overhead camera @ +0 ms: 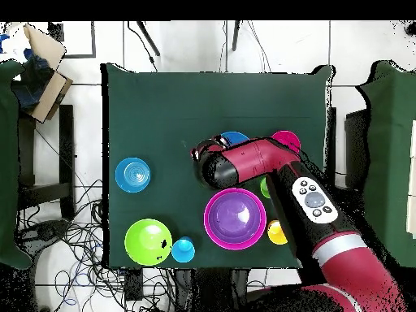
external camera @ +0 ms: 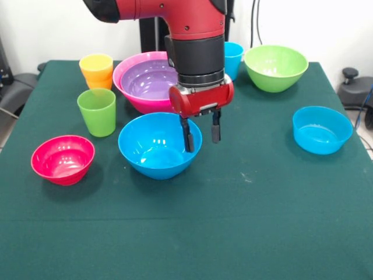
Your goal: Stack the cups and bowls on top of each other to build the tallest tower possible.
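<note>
My gripper hangs open at the right side of the large blue bowl. One finger reaches inside the bowl and the other sits just outside its rim. Behind it, the purple bowl is nested in the large pink bowl. A yellow cup sits in an orange cup at the back left, and the green cup stands in front of them. The blue cup is partly hidden behind the arm. In the overhead view the arm covers most of the blue bowl.
The light green bowl stands at the back right. The small light blue bowl is on the right, and the red-pink bowl is at the front left. The arm crosses the table above the pink bowl.
</note>
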{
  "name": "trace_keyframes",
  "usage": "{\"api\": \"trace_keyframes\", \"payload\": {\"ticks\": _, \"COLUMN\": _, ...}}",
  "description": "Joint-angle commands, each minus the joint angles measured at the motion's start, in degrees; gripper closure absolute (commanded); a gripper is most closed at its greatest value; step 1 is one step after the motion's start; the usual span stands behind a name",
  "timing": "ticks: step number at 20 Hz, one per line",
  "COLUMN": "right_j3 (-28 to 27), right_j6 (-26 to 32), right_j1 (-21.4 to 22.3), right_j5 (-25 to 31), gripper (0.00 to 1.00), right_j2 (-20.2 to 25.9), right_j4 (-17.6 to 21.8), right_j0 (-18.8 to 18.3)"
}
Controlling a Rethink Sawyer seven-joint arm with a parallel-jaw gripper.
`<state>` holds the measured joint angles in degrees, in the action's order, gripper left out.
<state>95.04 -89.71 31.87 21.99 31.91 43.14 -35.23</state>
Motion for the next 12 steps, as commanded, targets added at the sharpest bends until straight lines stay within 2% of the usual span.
{"api": "trace_keyframes", "payload": {"ticks": 1, "right_j3": -5.29, "right_j6": -5.47, "right_j1": -3.75, "right_j5": -2.02, "gripper": 0.00, "right_j2": -2.85, "right_j4": -0.12, "right_j0": 1.23}}
{"api": "trace_keyframes", "payload": {"ticks": 6, "right_j3": -6.37, "right_j6": -6.83, "right_j1": -4.33, "right_j5": -3.17, "gripper": 0.00, "right_j2": -3.87, "right_j4": 0.01, "right_j0": 2.14}}
{"api": "trace_keyframes", "payload": {"ticks": 12, "right_j3": -7.95, "right_j6": -4.83, "right_j1": -6.82, "right_j5": -3.00, "gripper": 0.00, "right_j2": -3.12, "right_j4": 0.12, "right_j0": 1.67}}
